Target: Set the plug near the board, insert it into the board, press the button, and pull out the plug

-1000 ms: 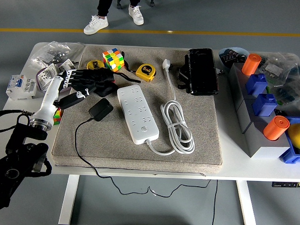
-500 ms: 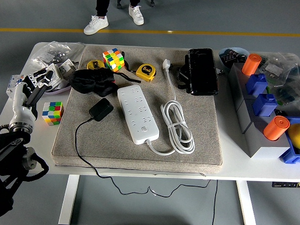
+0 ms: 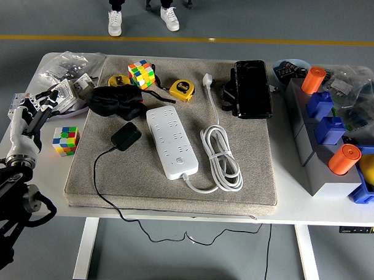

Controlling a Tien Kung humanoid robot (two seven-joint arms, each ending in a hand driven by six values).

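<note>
Plug point(image 3: 125, 136) lies on grey mat point(image 3: 247, 185), just left of white board point(image 3: 171, 141). Left robot hand point(image 3: 29, 113) hovers at worktop point(image 3: 307, 209) edge, fingers spread, empty.

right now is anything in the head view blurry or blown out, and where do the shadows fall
Head view: sharp overall, even soft light, no blown-out patches. The power strip and coiled white cable cast only faint shadows on the grey mat. The glossy black case shows mild sheen. The left hand at the table's left edge looks slightly soft.
</note>
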